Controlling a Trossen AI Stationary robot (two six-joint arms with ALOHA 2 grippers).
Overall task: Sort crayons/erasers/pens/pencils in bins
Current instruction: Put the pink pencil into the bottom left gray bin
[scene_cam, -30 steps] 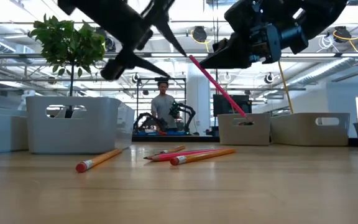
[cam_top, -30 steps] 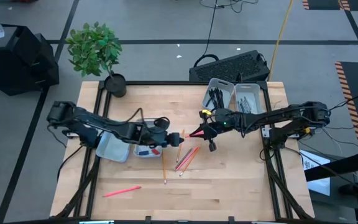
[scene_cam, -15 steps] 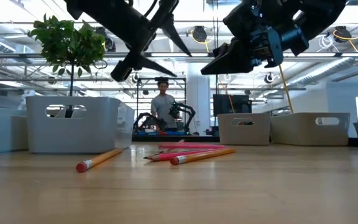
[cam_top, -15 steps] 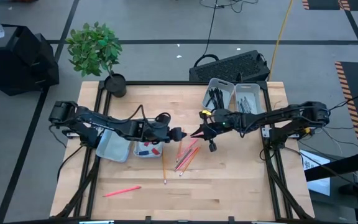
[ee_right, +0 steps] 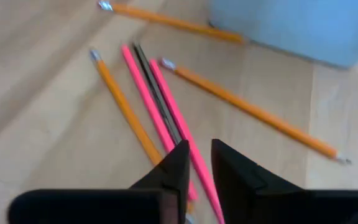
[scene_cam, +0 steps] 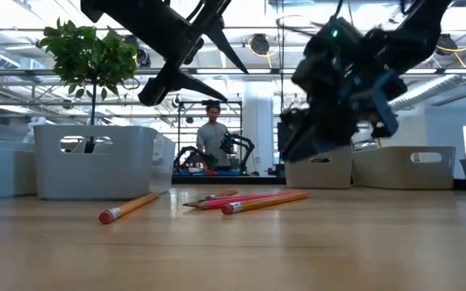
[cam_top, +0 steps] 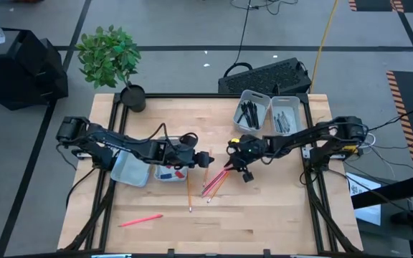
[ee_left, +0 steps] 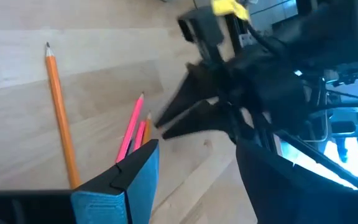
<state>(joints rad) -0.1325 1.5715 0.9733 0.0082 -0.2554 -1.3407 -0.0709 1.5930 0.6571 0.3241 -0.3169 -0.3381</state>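
Your right end effector (cam_top: 230,165), fingers slightly apart and empty, hangs over the pencils (cam_top: 215,181) at frame centre on the table (cam_top: 264,208). Left end effector (cam_top: 208,158), open and empty, crowds in just left. Bins (cam_top: 267,112) sit upper right; plant (cam_top: 110,57) upper left.

You've got grey floor (cam_top: 178,29) with dark tape lines up top, a potted plant (cam_top: 110,57) upper left, black case upper middle.
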